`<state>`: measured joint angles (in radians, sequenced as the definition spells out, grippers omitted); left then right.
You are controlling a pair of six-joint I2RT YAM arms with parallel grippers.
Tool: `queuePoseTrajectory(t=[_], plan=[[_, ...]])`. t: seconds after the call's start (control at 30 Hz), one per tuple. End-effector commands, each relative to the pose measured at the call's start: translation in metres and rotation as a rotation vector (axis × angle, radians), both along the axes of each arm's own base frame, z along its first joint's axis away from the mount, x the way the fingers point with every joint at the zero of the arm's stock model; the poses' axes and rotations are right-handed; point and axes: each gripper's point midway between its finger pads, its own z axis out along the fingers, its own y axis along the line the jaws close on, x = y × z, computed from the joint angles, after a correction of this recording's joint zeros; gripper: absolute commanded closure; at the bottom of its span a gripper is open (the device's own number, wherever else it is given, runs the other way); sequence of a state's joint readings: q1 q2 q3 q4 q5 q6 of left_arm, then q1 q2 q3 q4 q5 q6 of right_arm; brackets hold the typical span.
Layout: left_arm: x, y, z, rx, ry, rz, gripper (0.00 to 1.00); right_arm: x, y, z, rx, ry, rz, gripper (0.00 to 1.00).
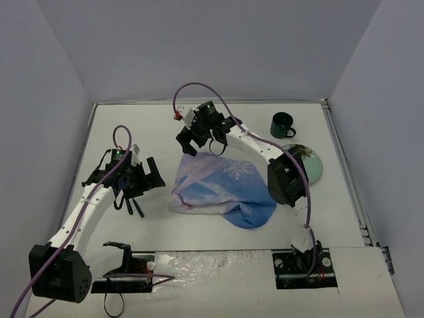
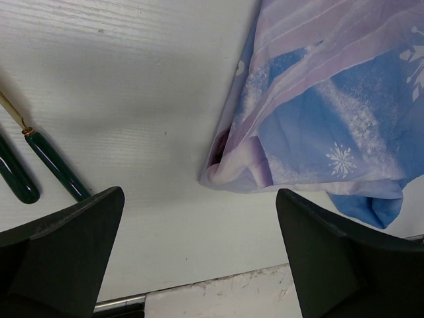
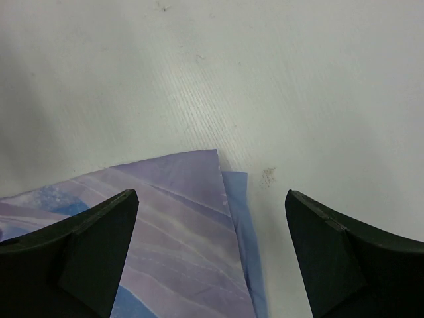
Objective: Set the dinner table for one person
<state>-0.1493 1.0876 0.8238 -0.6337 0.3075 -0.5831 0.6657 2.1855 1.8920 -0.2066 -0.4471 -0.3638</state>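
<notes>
Above far-left corner of cloth [image 1: 222,189], right jaws are hovering wide open, empty; left jaws, equally wide and empty, are hanging just beside its near-left corner. Cloth is lying mid table [image 1: 152,126].

A cloth [image 1: 222,189] of pale blue and lilac, printed with white snowflakes, lies on the matte white dinner table [image 1: 146,126], with a dark green mug [image 1: 282,124] and a shiny green plate [image 1: 315,167] to its right and dark green utensil handles [image 2: 56,165] to its left.
</notes>
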Motion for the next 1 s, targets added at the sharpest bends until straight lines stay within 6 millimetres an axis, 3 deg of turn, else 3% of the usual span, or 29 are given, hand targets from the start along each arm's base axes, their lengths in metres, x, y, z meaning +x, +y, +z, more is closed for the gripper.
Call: queuePoseTrajectory(t=[0.0, 0.07, 0.3, 0.6, 0.77, 0.8, 0.97], plan=[[0.002, 0.004, 0.005, 0.013, -0.021, 0.014, 0.03, 0.008, 0.021, -0.001, 0.038, -0.027, 0.108, 0.1], [0.0, 0.004, 0.005, 0.009, -0.012, 0.012, 0.03, 0.014, 0.025, -0.023, 0.022, -0.004, 0.106, 0.1], [-0.002, 0.003, 0.004, 0.007, -0.009, 0.007, 0.03, 0.014, 0.026, -0.066, -0.021, 0.044, 0.104, 0.12], [-0.005, 0.003, -0.004, 0.009, 0.007, -0.002, 0.03, -0.006, 0.016, -0.1, -0.072, 0.12, 0.109, 0.26], [-0.007, 0.003, -0.005, 0.012, 0.009, -0.008, 0.03, -0.017, 0.023, -0.104, -0.066, 0.142, 0.132, 0.61], [-0.007, 0.003, -0.005, 0.012, 0.009, -0.009, 0.03, -0.018, 0.024, -0.103, -0.064, 0.141, 0.131, 0.63], [-0.008, 0.003, -0.002, 0.01, 0.003, -0.014, 0.03, -0.003, 0.035, -0.065, -0.029, 0.066, 0.1, 0.94]])
